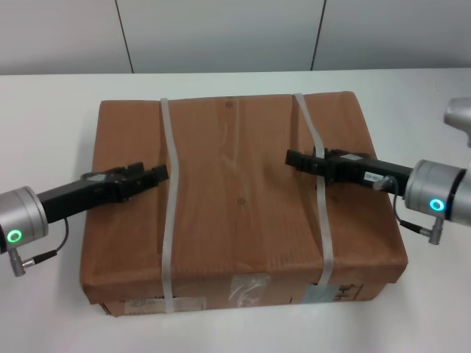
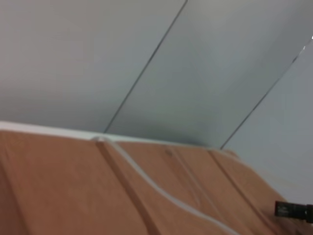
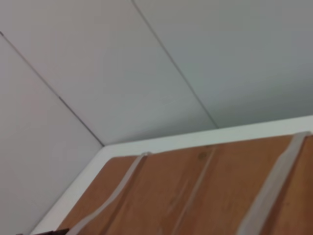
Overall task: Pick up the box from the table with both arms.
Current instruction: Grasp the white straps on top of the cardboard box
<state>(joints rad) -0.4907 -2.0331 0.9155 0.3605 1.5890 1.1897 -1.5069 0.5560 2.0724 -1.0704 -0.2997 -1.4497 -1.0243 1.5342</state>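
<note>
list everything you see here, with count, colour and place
box: 1, brown cardboard, centre of the table
straps: 2, whitish, running front to back over the box, one on each side
labels: a few, pale, on the box's front side
table: 1, white, under the box
wall: grey panels, behind the table
left gripper: 1, black, over the box top beside the left strap
right gripper: 1, black, over the box top across the right strap

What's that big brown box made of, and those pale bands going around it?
The box looks like matte brown cardboard: dull surface, soft creased edges, clear tape on its front. The two straps look like thin whitish plastic banding, flat and slightly glossy, though the exact plastic cannot be told. Both grippers, left and right, hover over its top.
</note>
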